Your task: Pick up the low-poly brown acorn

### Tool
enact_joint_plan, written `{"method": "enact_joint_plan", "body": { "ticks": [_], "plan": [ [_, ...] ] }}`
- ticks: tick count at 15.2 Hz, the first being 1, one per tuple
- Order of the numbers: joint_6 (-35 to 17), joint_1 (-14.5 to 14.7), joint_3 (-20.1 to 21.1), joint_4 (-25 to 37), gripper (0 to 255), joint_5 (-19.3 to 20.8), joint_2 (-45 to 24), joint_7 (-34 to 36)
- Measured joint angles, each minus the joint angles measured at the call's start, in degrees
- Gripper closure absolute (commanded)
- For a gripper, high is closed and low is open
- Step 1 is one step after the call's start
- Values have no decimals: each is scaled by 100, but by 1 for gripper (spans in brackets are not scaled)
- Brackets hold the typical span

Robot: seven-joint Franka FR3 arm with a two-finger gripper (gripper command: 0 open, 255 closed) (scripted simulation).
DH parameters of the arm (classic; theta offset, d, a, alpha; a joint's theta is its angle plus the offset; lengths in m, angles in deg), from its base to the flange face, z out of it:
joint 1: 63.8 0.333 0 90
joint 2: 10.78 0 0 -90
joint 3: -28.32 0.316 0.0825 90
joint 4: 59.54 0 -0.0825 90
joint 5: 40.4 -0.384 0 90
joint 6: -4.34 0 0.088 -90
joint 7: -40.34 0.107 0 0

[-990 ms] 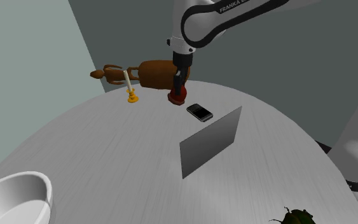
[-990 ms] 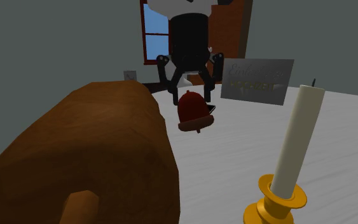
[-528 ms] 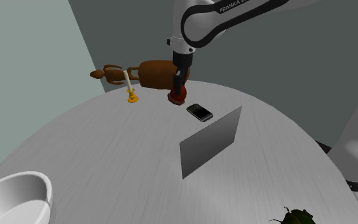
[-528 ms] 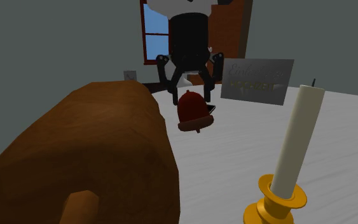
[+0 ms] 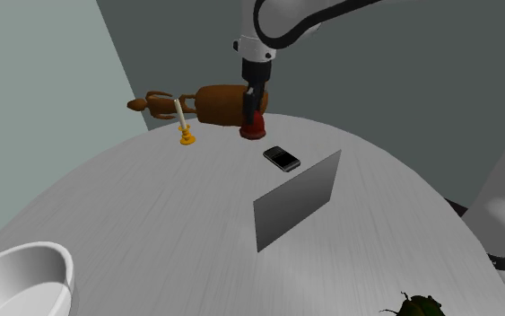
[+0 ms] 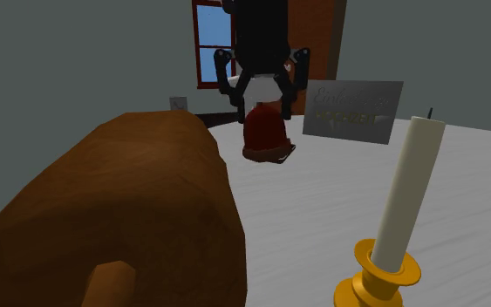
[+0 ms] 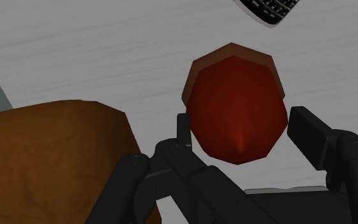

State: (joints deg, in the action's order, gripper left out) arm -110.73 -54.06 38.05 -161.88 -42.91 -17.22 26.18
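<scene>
The acorn (image 5: 253,127) is faceted, dark red-brown with a lighter brown cap, and hangs cap down just above the round grey table (image 5: 152,233) near its far edge. My gripper (image 5: 253,115) comes down from above and is shut on the acorn's pointed end. From the second exterior view, the acorn (image 6: 265,133) sits between the black fingers of the gripper (image 6: 265,106). In the wrist view the acorn (image 7: 234,105) is clasped on both sides by the gripper (image 7: 242,127), with the tabletop beneath it.
A large brown wooden figure (image 5: 210,104) lies close beside the acorn. A white candle in a gold holder (image 5: 184,126), a black phone (image 5: 282,159), an upright grey panel (image 5: 297,199), a white bowl (image 5: 21,280) and a dark plant (image 5: 418,307) also stand on the table.
The gripper has risen a little with the acorn in its grasp, lifting it off the tabletop. Nothing else on the table has moved.
</scene>
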Motion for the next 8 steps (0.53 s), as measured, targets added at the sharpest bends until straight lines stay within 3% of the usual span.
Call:
{"method": "enact_joint_plan", "body": {
  "ticks": [8],
  "plan": [
    [569,-3,0,478,255,-6,94,22]
  ]
}}
